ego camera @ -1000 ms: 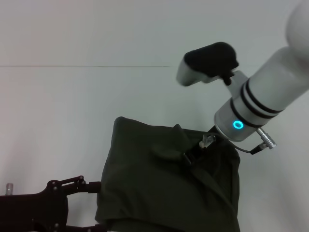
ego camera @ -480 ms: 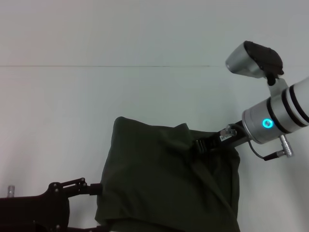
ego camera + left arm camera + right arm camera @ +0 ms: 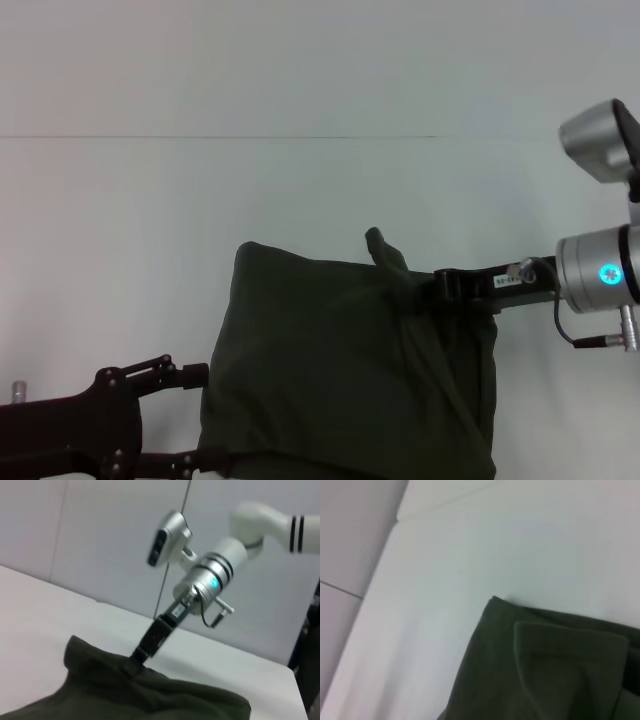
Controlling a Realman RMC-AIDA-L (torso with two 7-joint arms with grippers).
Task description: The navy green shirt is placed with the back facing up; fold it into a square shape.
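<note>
Lying at the near edge of the white surface (image 3: 150, 250), the navy green shirt (image 3: 330, 370) forms a compact, roughly rectangular bundle, already doubled over on itself.

Left side: the left gripper (image 3: 185, 420) is held above the surface at the near-left corner. Its black linkage fingers (image 3: 150, 372) reach to the shirt's left edge, one above and one below a lower fold. The tips are wide open, not clamped on the fabric. The position suggests this arm is waiting by the left edge while the other arm works.

Centre: the fabric is soft, matte, dark olive and unprinted. It shows rounded folded corners, a diagonal crease across the top layer and a small raised peak near the far edge.

Right side: the right gripper (image 3: 425, 292) extends nearly level from the right, its silver wrist carrying a lit blue ring. In the left wrist view its black tip (image 3: 137, 655) meets the shirt at the foot of that peak. The peak suggests a pinch on the top layer, and the fingers are closed on it. Judged from this, a top-layer fold or adjustment is in hand.
</note>
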